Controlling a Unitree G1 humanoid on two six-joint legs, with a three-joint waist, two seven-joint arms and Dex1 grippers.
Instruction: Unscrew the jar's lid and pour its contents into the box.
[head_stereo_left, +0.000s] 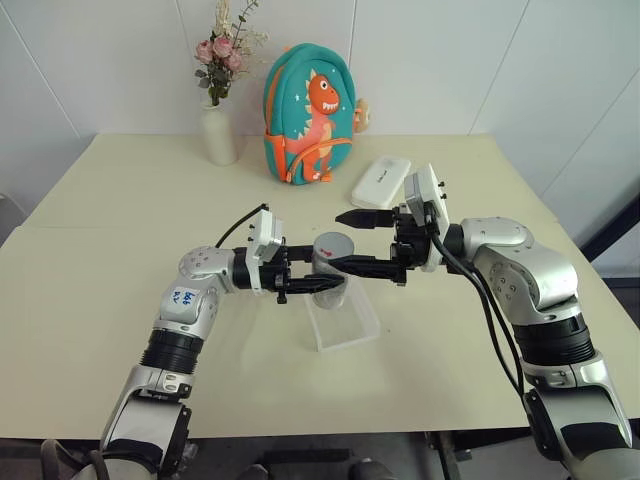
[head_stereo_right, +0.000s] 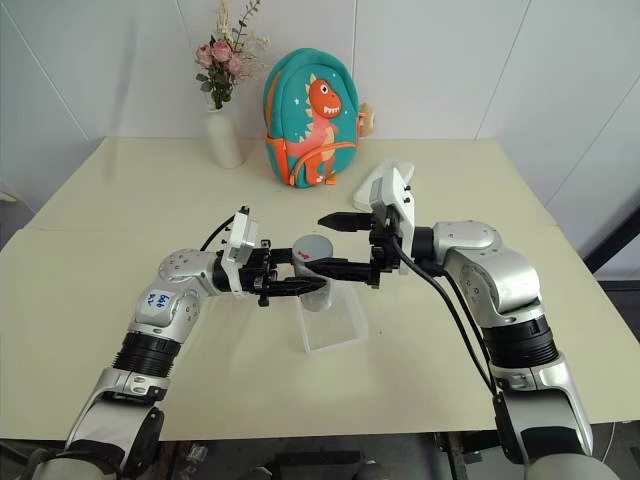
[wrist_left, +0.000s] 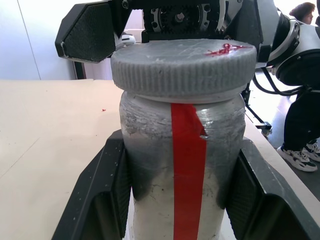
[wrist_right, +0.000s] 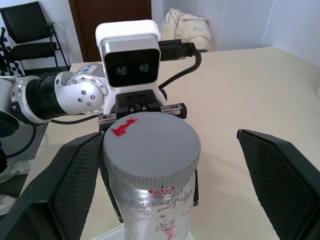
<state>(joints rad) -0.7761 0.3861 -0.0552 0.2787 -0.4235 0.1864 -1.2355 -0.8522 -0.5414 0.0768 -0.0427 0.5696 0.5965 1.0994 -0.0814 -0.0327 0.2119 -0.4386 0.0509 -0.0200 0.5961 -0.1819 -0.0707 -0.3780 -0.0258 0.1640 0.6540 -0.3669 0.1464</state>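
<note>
One jar (head_stereo_left: 329, 275), one lid (head_stereo_left: 332, 247), one box (head_stereo_left: 345, 320) and two grippers sit at the middle of a pale table (head_stereo_left: 120, 220). The left gripper (head_stereo_left: 318, 288) reaches in level from the left, its two black fingers clamped on the jar's body below the cap — the left wrist view shows both pads (wrist_left: 125, 185) pressed against the frosted wall on either side of a red stripe. The jar stands upright, held just above the clear shallow box. The grey lid is on the jar, marked with a red scribble. The right gripper (head_stereo_left: 345, 240) comes in from the right with its fingers spread wide: one finger (wrist_right: 75, 175) lies close beside the lid, the other stands well apart. At the table's far edge stand one white vase (head_stereo_left: 219, 133) of flowers, one teal dinosaur backpack (head_stereo_left: 308, 115) and one white case (head_stereo_left: 380, 182).
</note>
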